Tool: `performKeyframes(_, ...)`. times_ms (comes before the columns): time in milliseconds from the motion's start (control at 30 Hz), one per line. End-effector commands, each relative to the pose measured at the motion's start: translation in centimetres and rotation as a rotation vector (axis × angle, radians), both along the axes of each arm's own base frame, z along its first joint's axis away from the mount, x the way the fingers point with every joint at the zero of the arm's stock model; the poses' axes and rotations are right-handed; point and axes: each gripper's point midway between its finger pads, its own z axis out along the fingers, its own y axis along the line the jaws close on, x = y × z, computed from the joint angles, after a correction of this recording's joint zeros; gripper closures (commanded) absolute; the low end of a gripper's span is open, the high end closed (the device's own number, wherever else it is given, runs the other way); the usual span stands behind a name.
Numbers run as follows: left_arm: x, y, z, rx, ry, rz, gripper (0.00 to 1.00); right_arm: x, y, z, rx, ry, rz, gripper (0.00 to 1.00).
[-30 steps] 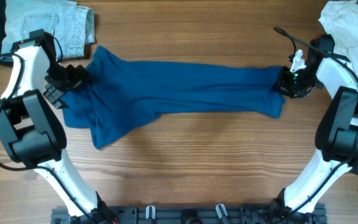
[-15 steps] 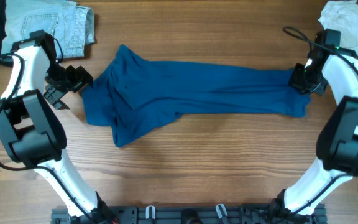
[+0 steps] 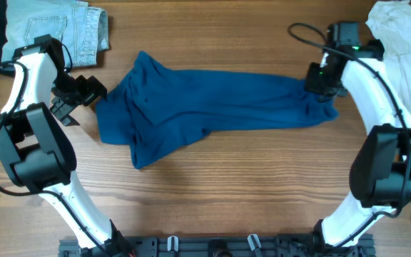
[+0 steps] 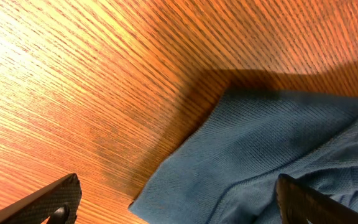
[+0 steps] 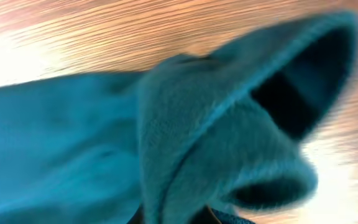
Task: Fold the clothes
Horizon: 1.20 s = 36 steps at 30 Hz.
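The blue top (image 3: 212, 107) lies stretched left to right across the middle of the wooden table (image 3: 227, 193), bunched at its left. The right gripper (image 3: 320, 87) pinches its right end, and the right wrist view shows blurred, raised cloth over the wood. The left gripper (image 3: 91, 91) stands open just off the left hem. Bare wood runs along the near side. Denim (image 3: 56, 28) lies far left, a white garment (image 3: 405, 36) far right.

Soft matt fine-ribbed blue top (image 3: 220, 100), grained wooden table (image 3: 227, 200), pale denim (image 3: 48, 28), crumpled white cloth (image 3: 405, 36)
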Motion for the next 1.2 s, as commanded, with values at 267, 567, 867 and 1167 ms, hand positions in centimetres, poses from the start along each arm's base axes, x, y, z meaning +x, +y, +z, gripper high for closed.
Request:
performKeyframes(267, -0.2, 0.2, 0.6, 0.015, -0.007, -0.007, 0.0, 0.3, 5.4, -0.5, 0.115, 0.011, 0.038, 0.68)
performKeyframes(567, -0.3, 0.1, 0.6, 0.014, -0.004, -0.007, 0.0, 0.7, 5.8, -0.6, 0.148, 0.012, 0.043, 0.43)
performKeyframes(867, -0.6, 0.0, 0.6, 0.01, 0.011, -0.007, 0.0, 0.9, 0.1, 2.6, 0.111, -0.051, -0.077, 0.53)
performKeyframes(1167, -0.4, 0.1, 0.6, 0.013, 0.003, -0.007, 0.0, -3.0, 1.0, -1.6, 0.221, 0.095, -0.075, 0.96)
